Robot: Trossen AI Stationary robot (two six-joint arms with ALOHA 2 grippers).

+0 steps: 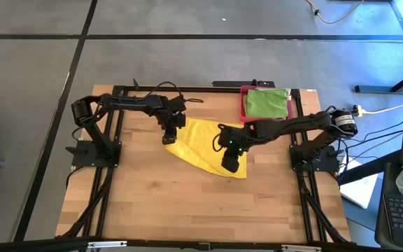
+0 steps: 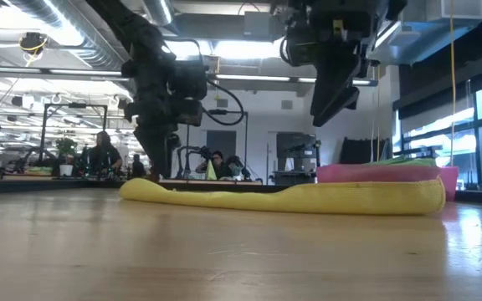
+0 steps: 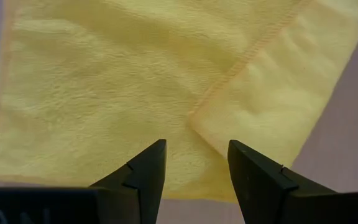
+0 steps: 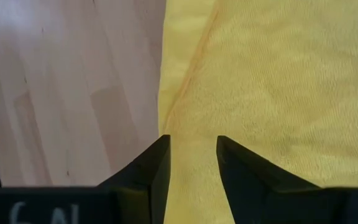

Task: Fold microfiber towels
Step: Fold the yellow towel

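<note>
1. The yellow towel (image 1: 200,145), folded to a rough triangle, lies mid-bench (image 1: 152,203), long axis running diagonally between both arms.
2. The pink-red tray (image 1: 244,103) at the far right edge holds a green towel (image 1: 267,102).
3. Fuzzy pile, stitched hem.
4. Left claw (image 3: 194,163) and right claw (image 4: 192,155) hover spread over the yellow towel, empty.

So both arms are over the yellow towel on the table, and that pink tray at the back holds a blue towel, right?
Nearly. The towel in the pink tray is green, not blue; the high view shows it. Both arms are indeed over the yellow towel.
</note>
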